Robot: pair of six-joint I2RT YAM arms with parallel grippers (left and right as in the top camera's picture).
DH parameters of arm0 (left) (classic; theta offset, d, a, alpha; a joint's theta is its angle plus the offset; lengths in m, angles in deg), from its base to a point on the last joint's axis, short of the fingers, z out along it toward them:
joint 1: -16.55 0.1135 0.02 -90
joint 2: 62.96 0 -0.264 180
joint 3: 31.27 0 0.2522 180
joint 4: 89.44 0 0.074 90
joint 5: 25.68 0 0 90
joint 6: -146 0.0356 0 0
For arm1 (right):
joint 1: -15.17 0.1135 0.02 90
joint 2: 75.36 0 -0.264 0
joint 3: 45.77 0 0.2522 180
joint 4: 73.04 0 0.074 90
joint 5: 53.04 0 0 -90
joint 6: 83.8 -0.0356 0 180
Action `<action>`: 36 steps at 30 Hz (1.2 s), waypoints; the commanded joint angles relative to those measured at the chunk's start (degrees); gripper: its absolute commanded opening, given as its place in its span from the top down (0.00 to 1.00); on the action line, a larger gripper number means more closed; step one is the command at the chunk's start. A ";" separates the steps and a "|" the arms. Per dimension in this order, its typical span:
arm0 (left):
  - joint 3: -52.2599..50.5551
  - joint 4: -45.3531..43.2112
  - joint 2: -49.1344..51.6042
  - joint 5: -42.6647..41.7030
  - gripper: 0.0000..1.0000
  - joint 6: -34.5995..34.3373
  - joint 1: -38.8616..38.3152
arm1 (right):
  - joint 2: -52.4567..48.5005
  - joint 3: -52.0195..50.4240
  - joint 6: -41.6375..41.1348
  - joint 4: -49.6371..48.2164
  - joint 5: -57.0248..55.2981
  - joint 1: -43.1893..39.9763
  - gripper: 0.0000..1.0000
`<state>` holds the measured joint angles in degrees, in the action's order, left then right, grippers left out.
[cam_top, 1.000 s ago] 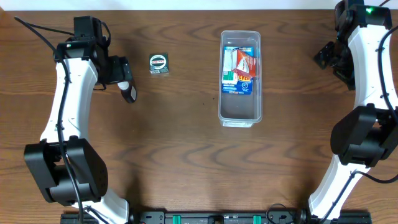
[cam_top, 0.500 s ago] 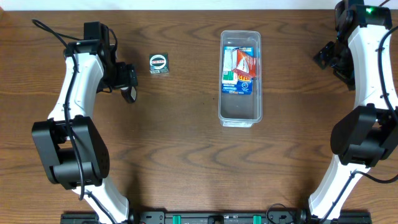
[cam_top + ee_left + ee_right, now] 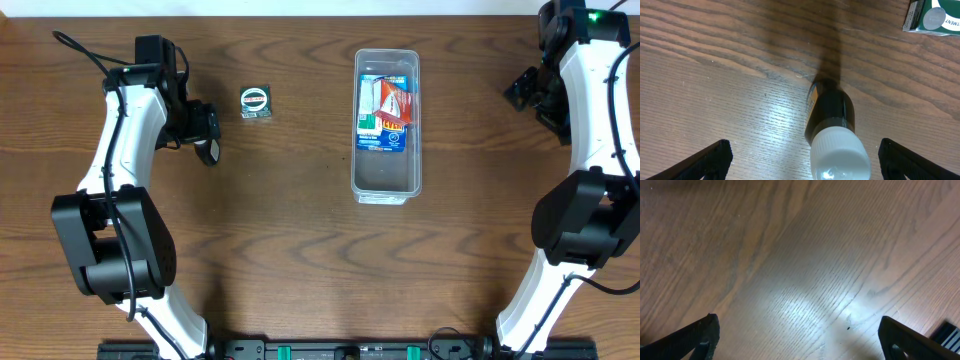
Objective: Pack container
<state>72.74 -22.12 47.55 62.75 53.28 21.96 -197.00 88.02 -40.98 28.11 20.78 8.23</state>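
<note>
Container: long clear plastic tub with rounded corners, at the far centre of the worktop, long side running away from the robot. Contents: printed packets in red, white, blue and green, lying in the far half.

Green box: small, round white-rimmed label on top. On the worktop left of the container and well apart from it, near the left hand.

Bottle: dark body, white cap, cap end nearest the wrist camera. On the worktop between the left fingers; no contact with either is visible. Upright or lying: cannot tell.

Left hand: over the far left of the worktop, fingers spread wide, gripping nothing. The bottle sits in the gap, the green box off to one side.

Right hand: at the far right edge, well apart from the container. Fingers spread wide, only bare wood grain between them.
</note>
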 commanded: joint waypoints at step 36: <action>-0.96 -0.11 1.05 -2.95 0.16 3.13 -0.02 | 1.36 -0.04 -1.01 0.11 -0.94 -0.17 0.01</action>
<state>72.72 -22.40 47.55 60.15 55.88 21.96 -197.00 88.02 -40.98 28.11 20.78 8.23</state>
